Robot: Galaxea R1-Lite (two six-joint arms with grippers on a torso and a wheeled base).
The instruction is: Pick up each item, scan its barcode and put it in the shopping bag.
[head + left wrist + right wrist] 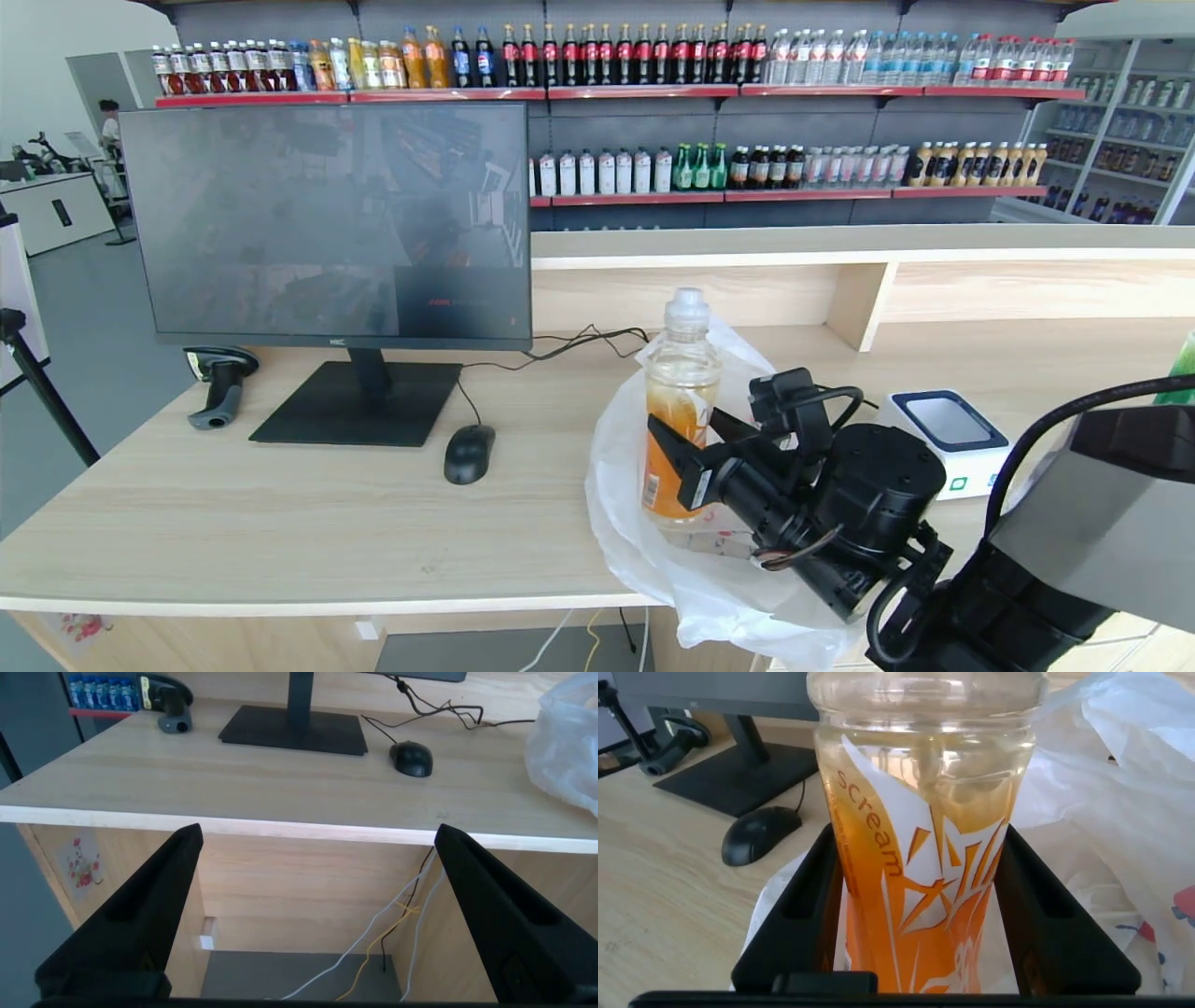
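A clear bottle with an orange label and a white cap (pixel 680 411) stands upright over the crumpled white shopping bag (pixel 616 523) on the counter. My right gripper (pixel 695 443) is shut on the bottle's labelled lower half, one black finger on each side. In the right wrist view the bottle (pixel 924 859) sits between the fingers (pixel 799 915), with the bag (pixel 1120 784) behind it. Whether the bottle's base rests on the bag I cannot tell. My left gripper (pixel 313 924) hangs open with nothing in it, in front of the counter's front edge (pixel 280 826).
A white box scanner (pixel 948 439) sits on the counter right of the bag. A monitor (pixel 327 224), a black mouse (pixel 469 453) and a handheld scanner (pixel 219 383) occupy the counter's left part. Cables hang under the counter (pixel 392 943). Drink shelves stand behind.
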